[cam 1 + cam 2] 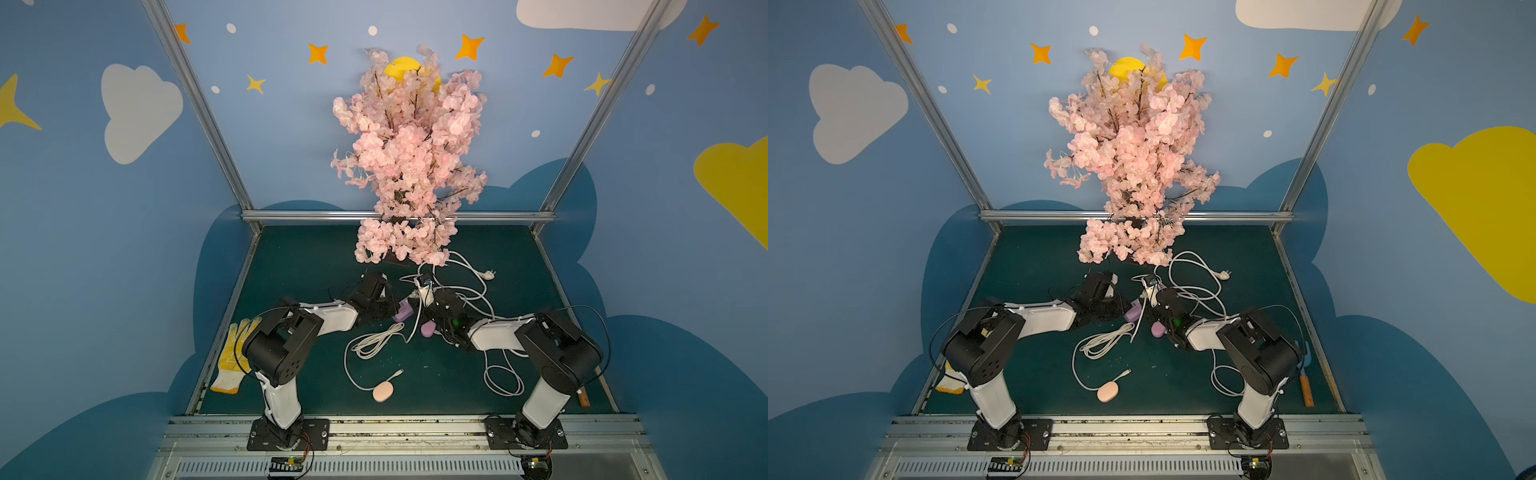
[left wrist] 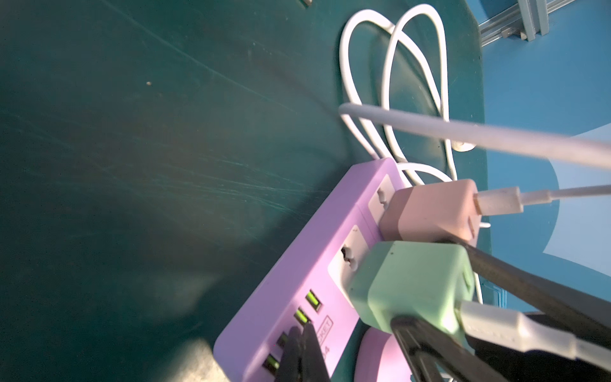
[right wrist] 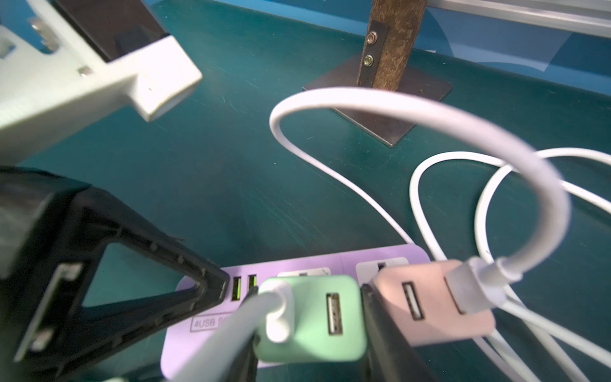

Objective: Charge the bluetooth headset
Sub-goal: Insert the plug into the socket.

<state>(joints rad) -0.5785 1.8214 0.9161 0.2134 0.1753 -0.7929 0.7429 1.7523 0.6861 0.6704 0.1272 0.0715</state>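
Two arms meet at mat centre in a top view, over the purple power strip (image 1: 402,314). What looks like the pink headset case (image 1: 382,392) lies at 6 o'clock, well apart. Left wrist: left gripper (image 2: 301,350) closed and empty, tips on the strip by the USB ports. Right wrist: right gripper (image 3: 310,325) clamps the green adapter (image 3: 317,307). Push it straight into the socket, keep the strip pinned, and avoid the pink adapter (image 3: 429,304) just beside.

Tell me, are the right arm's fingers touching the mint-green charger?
Touching. The left wrist view shows the right arm's black fingers clamped against opposite sides of the mint-green charger at the purple power strip.
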